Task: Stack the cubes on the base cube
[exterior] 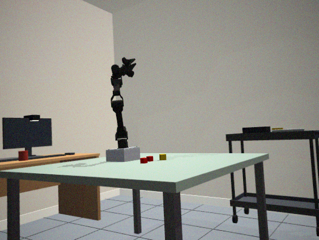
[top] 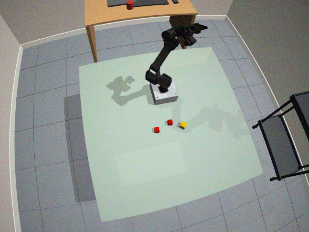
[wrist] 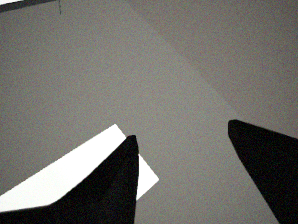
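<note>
Two red cubes lie on the pale green table [top: 210, 162] [exterior: 206, 168]: one [top: 156, 129] [exterior: 144, 160] to the front left, the other [top: 170, 122] [exterior: 150, 158] a little behind it. A yellow cube [top: 183, 125] [exterior: 162, 156] sits to their right. All three stand apart on the table top. My gripper [top: 201, 28] [exterior: 131, 64] [wrist: 182, 134] is open and empty, raised high on the arm behind the arm's grey base block [top: 168, 95] [exterior: 123, 153], far from the cubes. The wrist view shows only grey surfaces, a bright white panel and the two dark fingertips.
A wooden desk [top: 110, 13] [exterior: 49, 160] with a monitor and a red cylinder [top: 130, 4] [exterior: 23, 155] stands behind the table. A black cart [top: 284, 141] [exterior: 271, 168] stands to the right. A paler rectangle [top: 151, 162] is marked on the table's front part.
</note>
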You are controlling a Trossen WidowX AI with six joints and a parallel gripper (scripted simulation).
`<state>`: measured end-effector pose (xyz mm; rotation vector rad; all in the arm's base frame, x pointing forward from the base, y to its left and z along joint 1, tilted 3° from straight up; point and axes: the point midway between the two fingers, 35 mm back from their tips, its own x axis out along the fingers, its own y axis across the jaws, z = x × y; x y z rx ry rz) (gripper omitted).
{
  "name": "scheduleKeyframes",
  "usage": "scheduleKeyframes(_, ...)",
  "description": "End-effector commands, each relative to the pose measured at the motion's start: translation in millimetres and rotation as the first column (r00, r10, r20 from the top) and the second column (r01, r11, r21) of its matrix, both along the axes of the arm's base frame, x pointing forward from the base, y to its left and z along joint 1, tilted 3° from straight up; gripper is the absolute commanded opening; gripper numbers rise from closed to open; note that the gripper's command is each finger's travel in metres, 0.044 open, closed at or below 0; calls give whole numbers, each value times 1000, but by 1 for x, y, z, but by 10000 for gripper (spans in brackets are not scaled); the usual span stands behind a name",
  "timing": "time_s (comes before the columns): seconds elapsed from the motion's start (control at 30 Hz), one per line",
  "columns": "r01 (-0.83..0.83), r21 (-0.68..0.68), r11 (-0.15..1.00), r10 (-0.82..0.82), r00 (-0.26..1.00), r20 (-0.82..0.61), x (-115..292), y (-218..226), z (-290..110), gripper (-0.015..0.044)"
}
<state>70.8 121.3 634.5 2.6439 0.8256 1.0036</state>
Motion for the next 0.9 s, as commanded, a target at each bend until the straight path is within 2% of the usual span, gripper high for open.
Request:
scheduleKeyframes(0.0,150,-143,978,-126,979,163,-7,21,-5,265)
scheduleKeyframes(0.2,374,-306,875,-243,888,391,-8,52,-18,265)
scheduleKeyframes(0.43,614,-427,664,-266,727,633,2,89,-40,265)
scheduleKeyframes(0.67,796,-463,390,-168,556,814,24,123,-69,265)
scheduleKeyframes(0.87,891,-431,144,-5,436,900,52,145,-99,265)
